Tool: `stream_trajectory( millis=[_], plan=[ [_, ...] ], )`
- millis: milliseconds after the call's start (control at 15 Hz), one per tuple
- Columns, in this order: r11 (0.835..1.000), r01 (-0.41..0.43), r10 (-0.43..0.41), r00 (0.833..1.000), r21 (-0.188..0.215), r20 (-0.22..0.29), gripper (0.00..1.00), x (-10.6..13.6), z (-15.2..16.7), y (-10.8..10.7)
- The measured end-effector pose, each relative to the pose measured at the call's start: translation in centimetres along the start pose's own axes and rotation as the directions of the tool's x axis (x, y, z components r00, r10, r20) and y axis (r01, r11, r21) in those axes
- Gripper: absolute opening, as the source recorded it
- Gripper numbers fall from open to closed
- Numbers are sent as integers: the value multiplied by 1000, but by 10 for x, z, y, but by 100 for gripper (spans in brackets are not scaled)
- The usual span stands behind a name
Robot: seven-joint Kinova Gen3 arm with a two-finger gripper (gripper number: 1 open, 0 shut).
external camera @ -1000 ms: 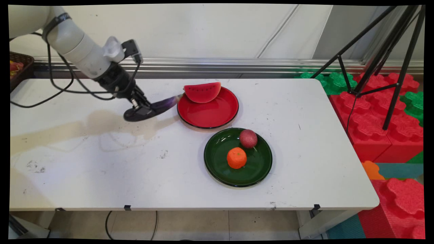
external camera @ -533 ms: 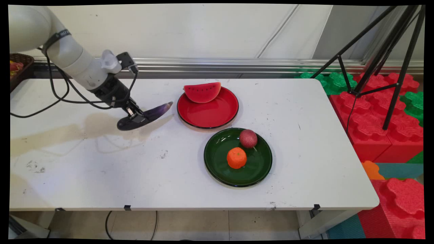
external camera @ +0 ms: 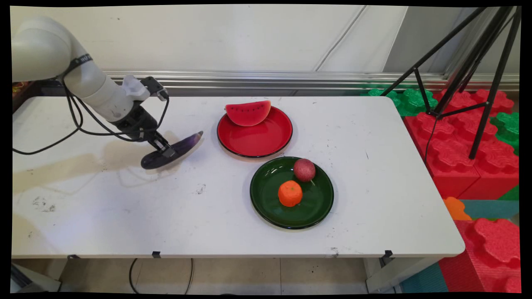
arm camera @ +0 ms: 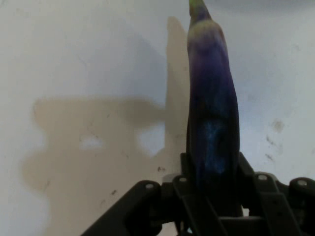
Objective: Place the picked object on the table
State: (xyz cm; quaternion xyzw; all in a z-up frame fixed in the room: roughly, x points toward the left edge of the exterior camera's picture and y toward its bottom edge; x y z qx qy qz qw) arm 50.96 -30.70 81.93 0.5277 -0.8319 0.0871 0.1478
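Observation:
My gripper (external camera: 166, 151) is shut on a dark purple eggplant (external camera: 172, 150), held low over the white table (external camera: 124, 207) at its left middle. The eggplant's pale tip points right and up, toward a red plate (external camera: 259, 139). In the hand view the eggplant (arm camera: 211, 113) rises straight up from between the fingers of the gripper (arm camera: 211, 174), with its greenish tip at the top edge and its shadow on the table to the left.
A watermelon slice (external camera: 247, 112) leans on the red plate's far rim. A green plate (external camera: 316, 203) in front of it holds an orange (external camera: 290, 193) and a dark red fruit (external camera: 304, 170). A black tripod (external camera: 469, 74) and red and green foam blocks (external camera: 461, 158) stand at the right.
The gripper has carried the eggplant left and down, away from the red plate's rim and closer to the table.

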Motion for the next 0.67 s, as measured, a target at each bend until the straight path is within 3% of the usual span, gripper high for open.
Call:
stream_trajectory(
  millis=[200,267,667],
  plan=[
    [1000,31,-31,999,1,8,0,-3,11,-1],
    [999,36,-36,999,0,8,100,-3,12,-2],
    [999,53,-53,999,-1,4,100,-7,18,-3]
  ],
)
